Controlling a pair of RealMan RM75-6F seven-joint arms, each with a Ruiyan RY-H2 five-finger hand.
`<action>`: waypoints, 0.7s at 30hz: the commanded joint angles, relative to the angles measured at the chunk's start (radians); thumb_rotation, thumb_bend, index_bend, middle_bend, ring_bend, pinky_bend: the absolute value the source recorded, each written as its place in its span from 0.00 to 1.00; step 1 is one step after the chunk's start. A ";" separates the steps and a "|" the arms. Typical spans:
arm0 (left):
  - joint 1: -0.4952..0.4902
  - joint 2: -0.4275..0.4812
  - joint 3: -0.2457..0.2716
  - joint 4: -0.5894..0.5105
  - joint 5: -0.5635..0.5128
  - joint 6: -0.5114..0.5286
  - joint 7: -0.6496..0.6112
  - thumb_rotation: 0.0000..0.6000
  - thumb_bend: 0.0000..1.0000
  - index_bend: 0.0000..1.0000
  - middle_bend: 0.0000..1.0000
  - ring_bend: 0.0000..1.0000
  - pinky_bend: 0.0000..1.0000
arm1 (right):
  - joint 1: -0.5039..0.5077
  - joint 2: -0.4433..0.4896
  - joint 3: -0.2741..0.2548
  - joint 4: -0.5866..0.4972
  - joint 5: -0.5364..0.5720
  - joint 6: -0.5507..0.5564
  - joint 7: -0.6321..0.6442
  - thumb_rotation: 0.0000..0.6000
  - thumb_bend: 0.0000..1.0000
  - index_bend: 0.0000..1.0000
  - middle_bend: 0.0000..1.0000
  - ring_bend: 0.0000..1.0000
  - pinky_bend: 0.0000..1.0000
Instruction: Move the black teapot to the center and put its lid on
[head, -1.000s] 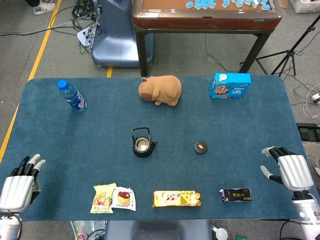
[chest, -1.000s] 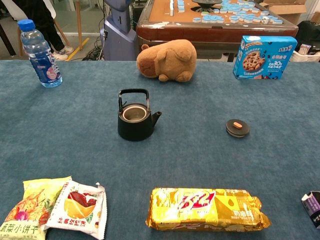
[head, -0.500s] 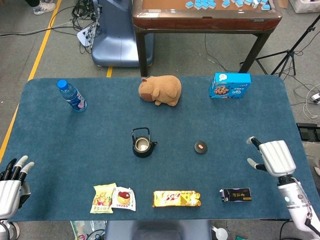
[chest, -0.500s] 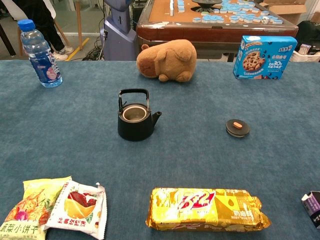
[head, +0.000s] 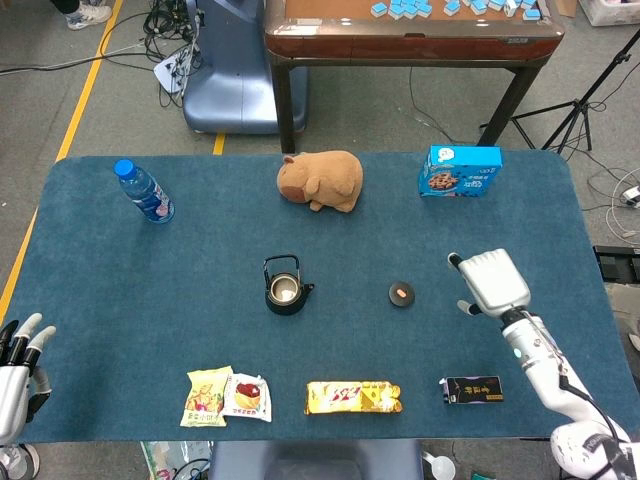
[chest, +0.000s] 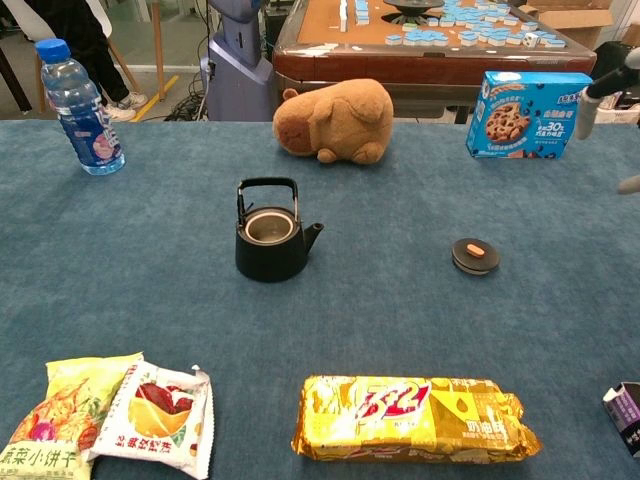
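The black teapot (head: 285, 287) stands upright and lidless a little left of the table's middle, handle raised, spout to the right; the chest view shows this teapot (chest: 270, 240) too. Its black lid (head: 402, 294) with an orange knob lies flat on the cloth to the right, and the lid (chest: 475, 256) is untouched. My right hand (head: 490, 282) hovers right of the lid, empty, fingers apart; only its fingertips (chest: 608, 83) show at the chest view's right edge. My left hand (head: 17, 370) hangs off the near left corner, empty, fingers extended.
A water bottle (head: 145, 192) stands far left, a brown plush (head: 321, 180) behind the teapot, a blue cookie box (head: 460, 171) far right. Along the near edge lie snack packets (head: 228, 396), a yellow biscuit pack (head: 353, 397) and a small black box (head: 472, 389).
My right hand has moved left and away from the near edge, toward the lid. My left hand has drawn back further off the near left corner. Teapot and lid have not moved.
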 joint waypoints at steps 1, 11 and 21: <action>0.009 -0.001 -0.007 0.003 0.010 0.003 0.002 1.00 0.73 0.22 0.12 0.08 0.27 | 0.097 -0.049 0.002 0.013 0.096 -0.059 -0.096 1.00 0.04 0.36 1.00 0.96 1.00; 0.035 0.012 -0.030 0.007 0.038 -0.010 -0.027 1.00 0.73 0.22 0.13 0.08 0.27 | 0.254 -0.149 -0.058 0.069 0.278 -0.100 -0.215 1.00 0.04 0.36 1.00 0.96 1.00; 0.051 0.016 -0.041 0.011 0.070 -0.029 -0.031 1.00 0.73 0.23 0.15 0.10 0.27 | 0.321 -0.245 -0.141 0.152 0.349 -0.062 -0.277 1.00 0.04 0.36 1.00 0.96 1.00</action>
